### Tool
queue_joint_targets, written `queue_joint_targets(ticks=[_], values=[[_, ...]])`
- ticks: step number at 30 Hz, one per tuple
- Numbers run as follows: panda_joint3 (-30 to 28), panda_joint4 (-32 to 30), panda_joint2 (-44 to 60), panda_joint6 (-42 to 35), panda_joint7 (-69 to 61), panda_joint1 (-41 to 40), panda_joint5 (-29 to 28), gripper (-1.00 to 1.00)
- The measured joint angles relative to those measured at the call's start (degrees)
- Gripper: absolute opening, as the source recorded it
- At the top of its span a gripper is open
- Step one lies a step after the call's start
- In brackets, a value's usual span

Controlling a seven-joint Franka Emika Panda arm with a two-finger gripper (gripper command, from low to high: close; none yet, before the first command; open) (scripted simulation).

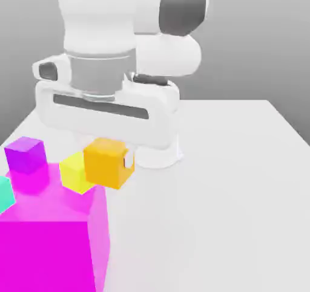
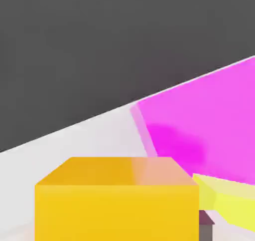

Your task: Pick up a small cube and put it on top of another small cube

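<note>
the exterior view is bright, its white table (image 1: pixel 212 194) nearly washed out toward six o'clock; faint reflections tint it. in the hand view, a soft darker magenta shadow lies on the block (image 2: pixel 214 120).

Orange cube (image 1: pixel 106 165): plain, solid orange; gripped in the pincer (image 1: pixel 109 158), a fingertip against its side.
Yellow cube (image 1: pixel 74 173): plain lemon-yellow, partly hidden by the orange one; outside the pincer's grip, near it, toward the exterior view's left.
</note>
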Motion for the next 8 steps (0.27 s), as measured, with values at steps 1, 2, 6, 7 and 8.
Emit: queue_joint_targets(ticks=[1,2,6,7,8], values=[[-0.5,-0.4,-1.0,-0.5,1.1,-0.7,0.1,-1.0],[-0.6,-1.4,-1.0,0.5,1.6,-1.2,0.2,-1.0],[-0.8,-5.3,0.7,6.1,1.9,-1.6,0.3,1.0],[-0.8,-5.3,0.7,6.1,1.9,-1.6,0.3,1.0],[-0.8,-5.3,0.7,6.1,1.9,-1.6,0.3,1.0]])
